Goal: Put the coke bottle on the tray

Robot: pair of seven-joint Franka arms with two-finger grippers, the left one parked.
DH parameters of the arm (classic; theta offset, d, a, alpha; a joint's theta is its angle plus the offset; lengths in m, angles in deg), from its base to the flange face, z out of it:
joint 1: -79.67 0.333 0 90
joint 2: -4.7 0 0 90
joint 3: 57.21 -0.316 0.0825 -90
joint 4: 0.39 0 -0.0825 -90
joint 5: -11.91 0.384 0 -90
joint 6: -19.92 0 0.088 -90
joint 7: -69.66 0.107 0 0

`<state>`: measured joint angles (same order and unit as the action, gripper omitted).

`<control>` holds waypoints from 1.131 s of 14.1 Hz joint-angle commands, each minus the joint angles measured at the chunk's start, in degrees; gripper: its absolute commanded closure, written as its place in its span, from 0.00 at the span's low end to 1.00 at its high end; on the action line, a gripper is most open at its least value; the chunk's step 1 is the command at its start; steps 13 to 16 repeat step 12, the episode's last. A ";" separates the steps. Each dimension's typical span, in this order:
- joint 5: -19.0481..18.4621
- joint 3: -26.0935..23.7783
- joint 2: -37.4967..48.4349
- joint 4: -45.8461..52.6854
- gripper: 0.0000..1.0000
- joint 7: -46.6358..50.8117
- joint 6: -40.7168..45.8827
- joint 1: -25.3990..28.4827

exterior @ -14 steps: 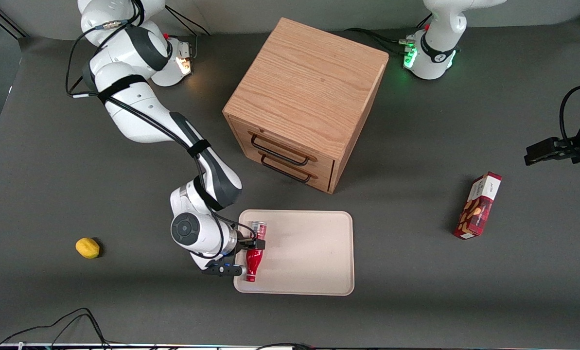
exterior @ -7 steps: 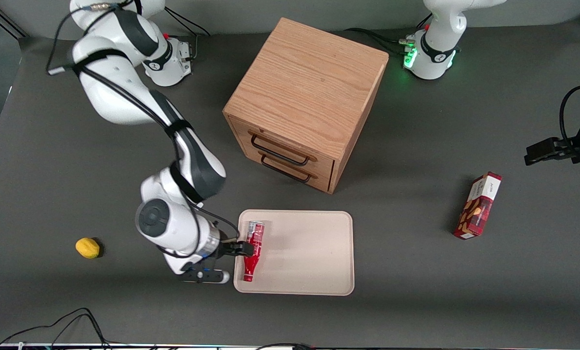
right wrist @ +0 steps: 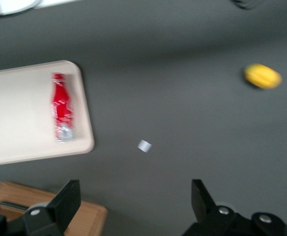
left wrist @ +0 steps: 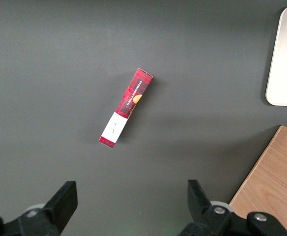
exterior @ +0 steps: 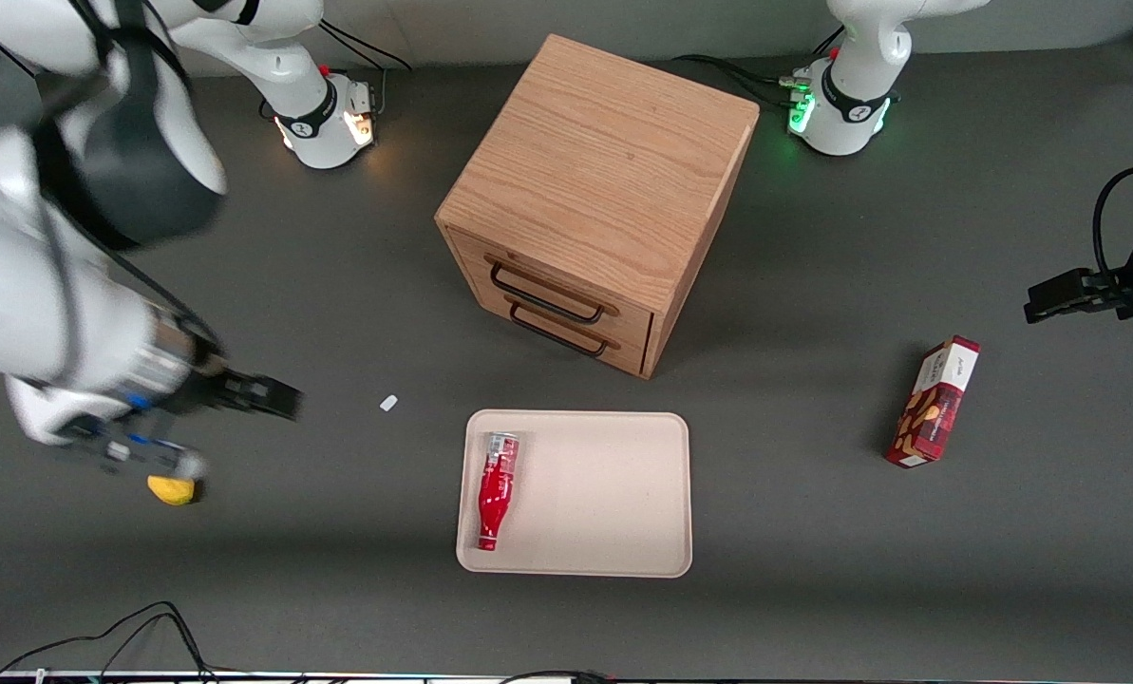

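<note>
The red coke bottle lies on its side on the beige tray, near the tray's edge toward the working arm's end, cap pointing to the front camera. It also shows in the right wrist view on the tray. My right gripper is open and empty, raised well above the table and away from the tray, toward the working arm's end. In the right wrist view the gripper has its fingers wide apart with nothing between them.
A wooden two-drawer cabinet stands farther from the camera than the tray. A yellow lemon lies near the working arm's end. A small white scrap lies beside the tray. A red snack box lies toward the parked arm's end.
My gripper let go of the bottle, which now lies free on the tray. The arm rose and drew away toward its own end of the table.
</note>
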<state>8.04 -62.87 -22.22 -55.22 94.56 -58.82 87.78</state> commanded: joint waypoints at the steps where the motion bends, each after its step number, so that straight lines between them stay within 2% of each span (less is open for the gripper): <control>1: 0.44 4.15 10.97 -7.98 0.00 -1.62 5.87 0.07; 3: 2.36 4.69 20.89 -19.46 0.00 -1.62 4.84 -1.16; 5: 5.09 7.40 30.74 -32.03 0.00 -1.62 -0.94 -0.99; 7: 7.12 8.30 36.04 -39.45 0.00 -1.62 -4.66 -0.73; 12: 7.12 8.38 32.99 -35.00 0.00 -1.43 -2.22 -0.37; 16: 7.12 8.38 32.99 -35.00 0.00 -1.43 -2.22 -0.37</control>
